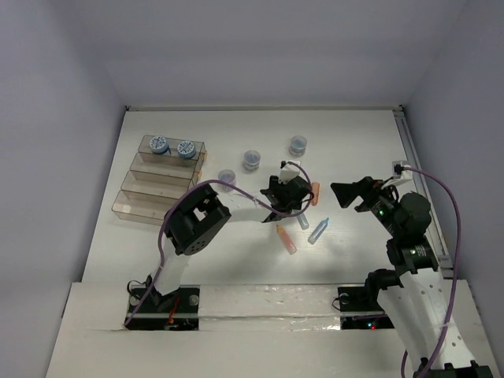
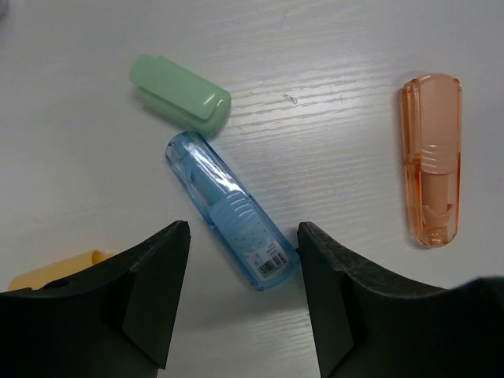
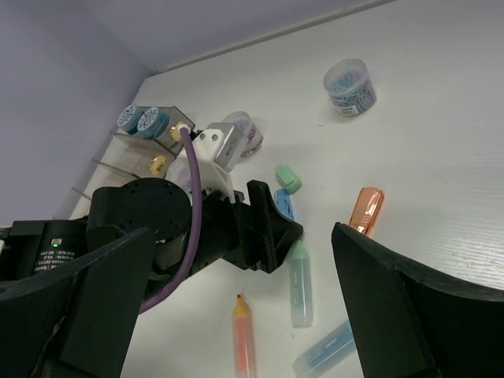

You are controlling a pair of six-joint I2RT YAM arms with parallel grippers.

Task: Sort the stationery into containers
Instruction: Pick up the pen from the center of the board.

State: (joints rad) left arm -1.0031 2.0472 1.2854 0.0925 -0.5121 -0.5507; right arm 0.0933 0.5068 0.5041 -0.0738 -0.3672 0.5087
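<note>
My left gripper [image 2: 242, 236] hangs low over the table, open, its jaws straddling the near end of a clear blue pen cap [image 2: 232, 211] without closing on it. A green cap [image 2: 181, 92] lies just beyond the blue one, and an orange cap [image 2: 431, 157] lies to the right. From above, the left gripper [image 1: 287, 193] is at mid-table and my right gripper [image 1: 346, 193] hovers to its right, wide open and empty. The containers [image 1: 157, 185] stand at the left, with two jars [image 1: 160, 144] in the back tray.
Three loose jars [image 1: 252, 160] sit behind the left gripper. An orange pen [image 1: 286, 239], a green-capped pen [image 1: 302, 220] and a blue pen [image 1: 318, 230] lie in front of it. My right wrist camera sits by the table's right edge.
</note>
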